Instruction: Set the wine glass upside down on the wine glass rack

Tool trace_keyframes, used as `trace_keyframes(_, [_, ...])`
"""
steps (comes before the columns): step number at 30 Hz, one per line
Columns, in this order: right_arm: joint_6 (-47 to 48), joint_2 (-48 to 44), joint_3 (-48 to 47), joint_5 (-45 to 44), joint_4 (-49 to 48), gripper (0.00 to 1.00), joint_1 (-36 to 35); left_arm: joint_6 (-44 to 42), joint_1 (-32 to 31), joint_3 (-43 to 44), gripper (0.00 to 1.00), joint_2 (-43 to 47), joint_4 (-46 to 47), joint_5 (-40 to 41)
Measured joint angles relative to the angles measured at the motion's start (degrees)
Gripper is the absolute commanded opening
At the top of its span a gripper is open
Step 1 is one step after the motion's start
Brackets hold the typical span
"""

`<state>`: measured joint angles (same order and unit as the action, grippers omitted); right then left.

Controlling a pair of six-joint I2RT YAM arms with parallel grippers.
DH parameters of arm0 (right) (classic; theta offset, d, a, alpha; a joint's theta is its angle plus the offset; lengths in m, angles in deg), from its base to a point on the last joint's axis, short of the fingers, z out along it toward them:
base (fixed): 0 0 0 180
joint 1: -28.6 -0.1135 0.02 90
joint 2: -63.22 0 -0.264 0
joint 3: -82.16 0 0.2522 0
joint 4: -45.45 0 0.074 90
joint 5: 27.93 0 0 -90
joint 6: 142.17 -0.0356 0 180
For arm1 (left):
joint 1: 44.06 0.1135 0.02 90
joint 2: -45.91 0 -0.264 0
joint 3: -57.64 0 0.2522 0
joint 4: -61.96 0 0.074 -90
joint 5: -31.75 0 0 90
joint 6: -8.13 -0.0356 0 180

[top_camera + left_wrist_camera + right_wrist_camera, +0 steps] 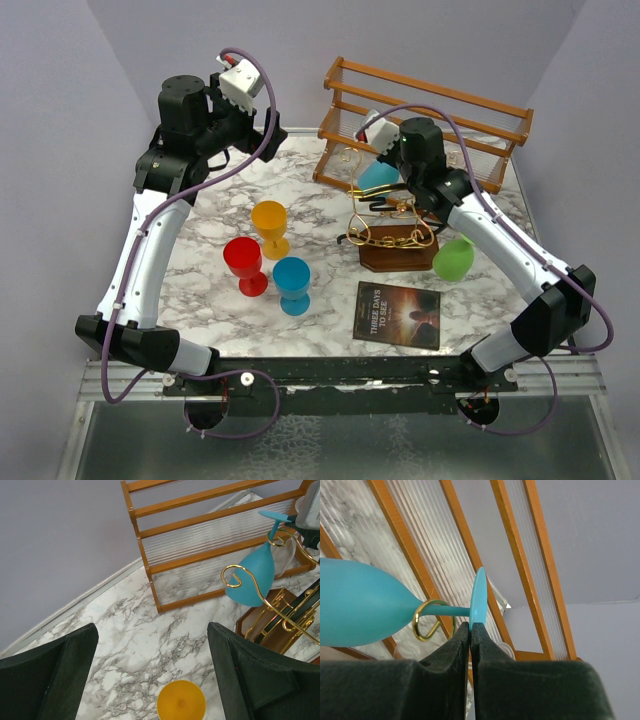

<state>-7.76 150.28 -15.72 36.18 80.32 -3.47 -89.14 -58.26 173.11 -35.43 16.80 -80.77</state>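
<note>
Landmark: the wine glass rack point(392, 238), gold wire curls on a dark wooden base, standing on the marble table point(200, 300).
Teal wine glass point(252, 575): at the top of the rack, upside down and tilted, with the bowl low and the foot high. Its stem passes through a gold loop point(427, 622) of the rack.
Right gripper point(470, 628): above the rack, fingers pinched tight onto the edge of the glass's flat foot.
Left gripper point(152, 630): fingers spread wide with nothing between them. It hangs in the air well off to the rack's left-arm side, over the orange goblet point(270, 222).
Red goblet point(244, 262) and blue goblet point(292, 280): upright, grouped with the orange one, to the left-arm side of the rack and apart from it.
Green glass point(455, 258): just beside the rack's base on the right-arm side, partly hidden by the right arm.
Book point(398, 314): lying flat on the near side of the rack, cover reading "Three Days to See".
Wooden slatted shelf point(430, 110): close behind the rack, on its far side.
</note>
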Motion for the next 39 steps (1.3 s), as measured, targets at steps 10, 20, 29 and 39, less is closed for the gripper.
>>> trace_keyframes(10, [3.65, 0.13, 2.21, 2.05, -0.22, 0.06, -1.33, -0.17, 0.00, 0.00, 0.94, 0.00, 0.00, 0.00])
trace_keyframes(20, [4.52, 0.04, 2.25, 3.17, -0.17, 0.12, -2.12, -0.26, 0.00, 0.00, 0.94, 0.00, 0.00, -0.02])
trace_keyframes(29, [3.58, 0.04, 1.42, 5.27, 1.60, 0.12, -2.14, -0.90, 0.00, -0.20, 0.94, 0.00, 0.02, 0.00])
trace_keyframes(39, [0.87, 0.15, -0.50, 7.82, 5.51, 0.11, -2.71, -1.51, 0.00, -1.05, 0.94, 0.11, -0.07, 0.00])
